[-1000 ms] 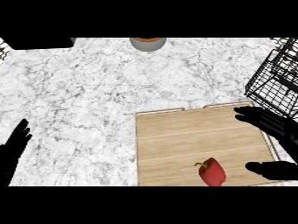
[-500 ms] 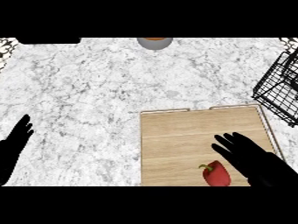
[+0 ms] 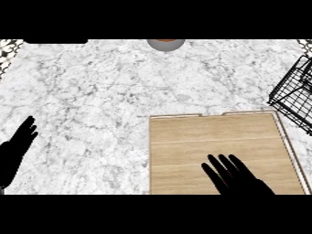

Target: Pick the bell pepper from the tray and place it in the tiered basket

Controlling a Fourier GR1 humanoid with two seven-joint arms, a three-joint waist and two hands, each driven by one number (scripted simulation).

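So the right hand (image 3: 243,180) has slid down to about 5 o'clock in the head view, fingers straight and spread, palm down, nothing curled around anything. A second ago it was further up and out toward the basket side, and half a second ago it was sitting just beside the red bell pepper. Now the pepper doesn't show at all. My guess is it's under the palm or just past the lower edge, still on the tray, but I honestly can't tell which.

The wooden tray (image 3: 185,146) fills the lower right and looks bare everywhere the hand isn't. The view has also shifted a bit, so the tray sits slightly further right than before. The black wire tiered basket (image 3: 300,98) is off at 3 o'clock, well apart from the hand.

What that means: this reads as the hand coming over the pepper for the grab, not a grab yet. Lift and carry to the basket are all still to do.

Left hand (image 3: 6,155) is parked open at 8 o'clock over the marble bench (image 3: 104,91), just resting.
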